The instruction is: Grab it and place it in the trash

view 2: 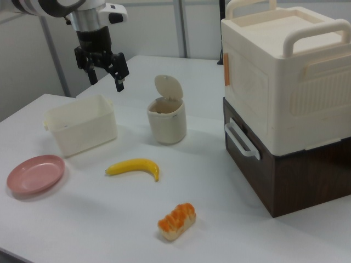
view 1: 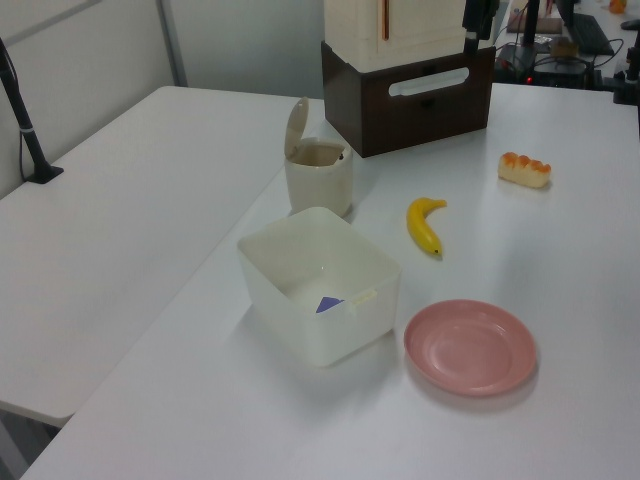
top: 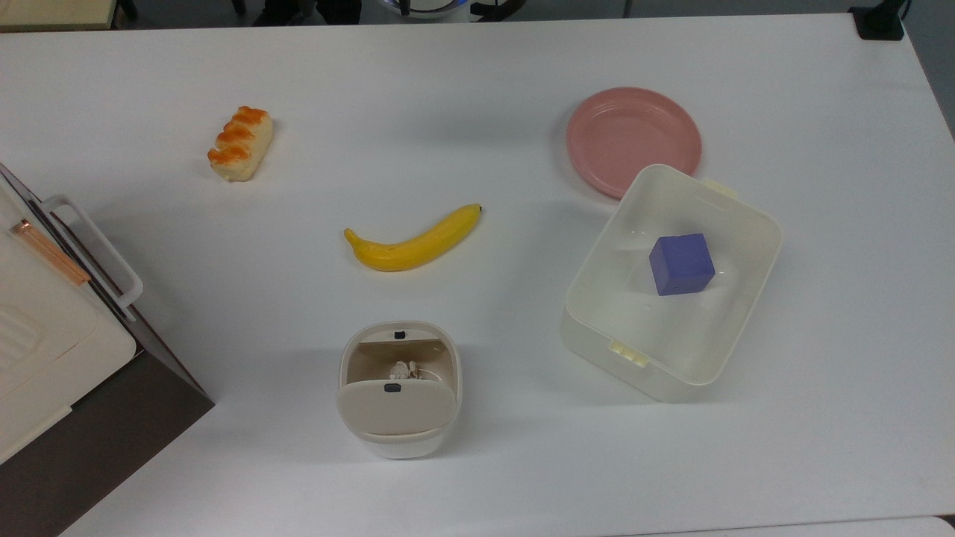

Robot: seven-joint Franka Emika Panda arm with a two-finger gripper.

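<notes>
The small crumpled whitish paper ball (top: 404, 369) lies inside the trash (top: 395, 409), a cream-beige bin whose flap lid is swung up. The same trash (view 1: 320, 185) stands beside the translucent box in the left view, and in the right view the trash (view 2: 166, 126) is at the middle. My gripper (view 2: 106, 82) hangs high above the table at the right view's upper left, well apart from the bin. Its black fingers are spread open with nothing between them.
A banana (top: 412, 240) lies mid-table, with an orange-topped bread roll (top: 240, 143) toward the top view's left. A pink plate (top: 633, 139) touches a translucent white box (top: 753, 298) holding a blue cube (top: 680, 263). A cream case on a brown base (view 2: 285, 109) stands at the top view's left edge.
</notes>
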